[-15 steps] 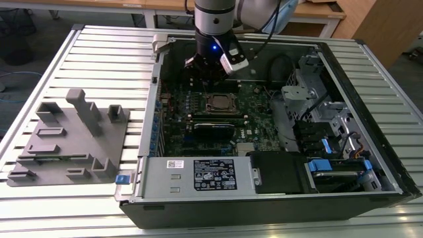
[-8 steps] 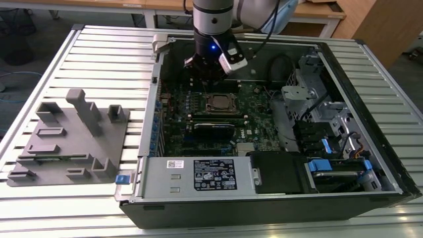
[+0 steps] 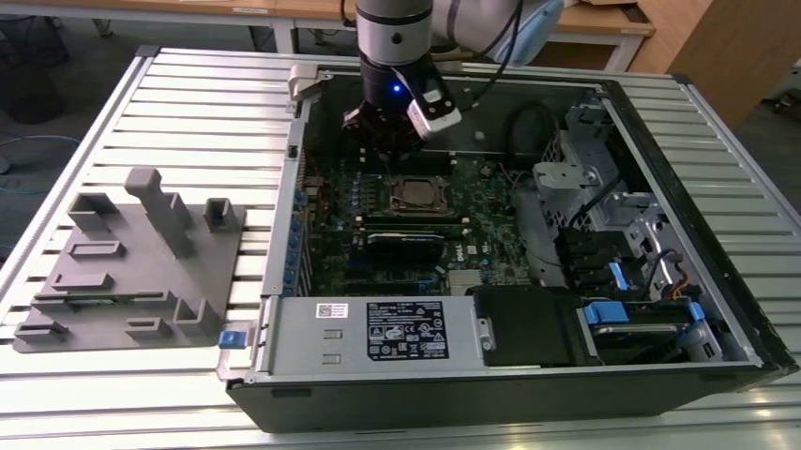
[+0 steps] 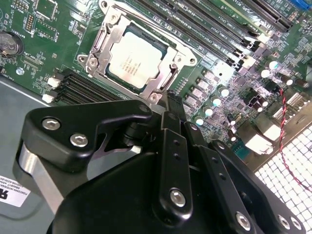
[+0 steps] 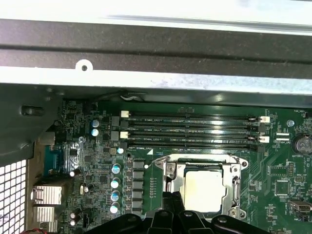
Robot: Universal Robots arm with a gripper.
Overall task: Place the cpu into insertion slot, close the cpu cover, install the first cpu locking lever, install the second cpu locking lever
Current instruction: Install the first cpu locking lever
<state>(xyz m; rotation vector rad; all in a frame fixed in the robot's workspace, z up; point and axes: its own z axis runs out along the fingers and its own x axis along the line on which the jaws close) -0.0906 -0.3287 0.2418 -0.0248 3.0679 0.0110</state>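
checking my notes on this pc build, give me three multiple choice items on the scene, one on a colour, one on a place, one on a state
1. The board is:
A blue
B green
C red

2. The cpu is:
A seated in the slot
B loose, off the board
C held in mid-air

3. The cover is:
A standing upright
B taken off
C down flat around the cpu

Key:
1 B: green shows between the parts in both wrist views.
2 A: its silver face lies level inside the slot's dark rim.
3 C: the metal frame lies flat on all sides of the chip.
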